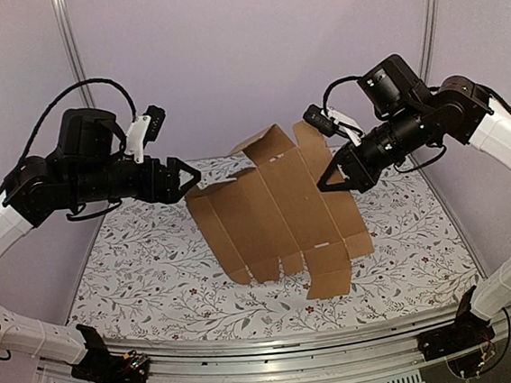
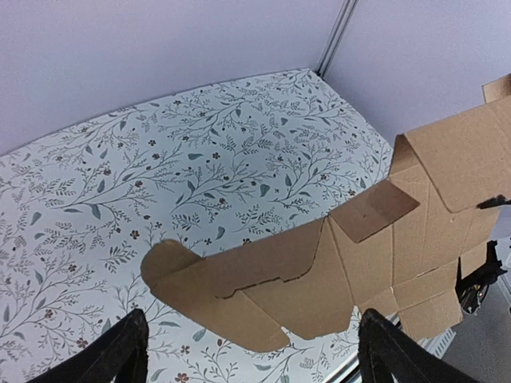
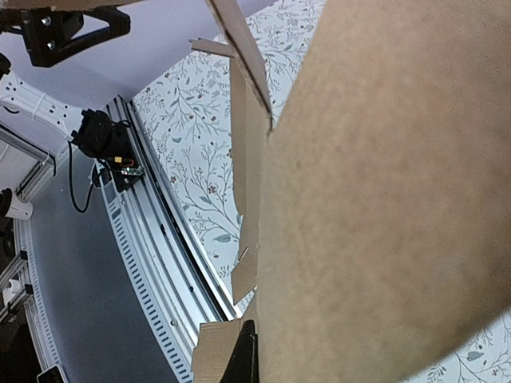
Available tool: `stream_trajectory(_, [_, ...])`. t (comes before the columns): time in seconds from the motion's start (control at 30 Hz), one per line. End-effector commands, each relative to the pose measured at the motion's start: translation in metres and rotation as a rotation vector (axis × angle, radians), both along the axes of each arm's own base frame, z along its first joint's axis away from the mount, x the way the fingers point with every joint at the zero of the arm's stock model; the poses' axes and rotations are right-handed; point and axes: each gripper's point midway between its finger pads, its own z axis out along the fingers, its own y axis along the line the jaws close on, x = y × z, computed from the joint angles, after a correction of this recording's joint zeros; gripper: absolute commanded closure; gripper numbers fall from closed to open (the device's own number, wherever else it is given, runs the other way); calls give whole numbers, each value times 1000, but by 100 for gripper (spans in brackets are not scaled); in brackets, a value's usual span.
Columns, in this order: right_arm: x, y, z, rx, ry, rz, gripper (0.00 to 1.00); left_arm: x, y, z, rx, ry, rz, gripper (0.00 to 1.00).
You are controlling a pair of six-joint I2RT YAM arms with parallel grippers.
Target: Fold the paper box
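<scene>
Floral counter (image 1: 128, 276), lilac walls. Right claw (image 1: 332, 182) pinching paper box (image 1: 275, 208) at right edge, holding unfolded sheet tilted above counter. Left claw (image 1: 193, 178) standing wide beside left flap, gripping nothing. Step: early, folding not yet showing. Next move probably calling for left claw closing on flap, bending along crease.

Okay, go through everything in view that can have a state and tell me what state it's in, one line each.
paper box: unfolded sheet, held up at a tilt, a few flaps bent.
right claw: shut on the paper box's right side.
left claw: open, beside the sheet's left edge, gripping nothing.
</scene>
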Motion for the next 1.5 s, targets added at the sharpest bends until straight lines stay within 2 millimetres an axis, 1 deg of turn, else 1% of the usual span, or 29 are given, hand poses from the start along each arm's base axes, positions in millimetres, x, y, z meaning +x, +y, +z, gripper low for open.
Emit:
stream_trajectory(0.0, [-20, -25, -29, -171, 93, 48, 100, -15, -11, 6, 45, -55, -169, 10])
stream_trajectory(0.1, [-21, -28, -37, -199, 120, 40, 100, -23, -27, 5, 86, -100, -257, 9])
stream_trajectory(0.13, [-22, -27, -39, -200, 132, 42, 100, -25, -32, 3, 108, -115, -280, 6])
stream_trajectory(0.27, [-24, -21, -53, -214, 190, 54, 100, -25, -47, -7, 227, -190, -299, 5])
stream_trajectory(0.4, [-23, -17, -65, -237, 230, 55, 100, -29, -60, -12, 290, -250, -324, 5])
stream_trajectory(0.63, [-20, -10, -74, -240, 263, 52, 100, -46, -90, -19, 376, -416, -400, 5])
stream_trajectory(0.77, [-20, -8, -77, -241, 274, 54, 100, -43, -98, -24, 381, -454, -391, 5])
stream_trajectory(0.93, [-26, -3, -75, -234, 266, 75, 100, -37, -105, -27, 377, -481, -364, 10])
stream_trajectory(1.13, [-29, 0, -76, -235, 264, 87, 100, -34, -113, -26, 355, -502, -365, 26])
stream_trajectory(1.27, [-30, 3, -75, -229, 259, 89, 100, -35, -118, -29, 348, -499, -382, 40])
stream_trajectory(1.47, [-31, 6, -70, -208, 250, 89, 100, -35, -121, -37, 362, -488, -391, 64])
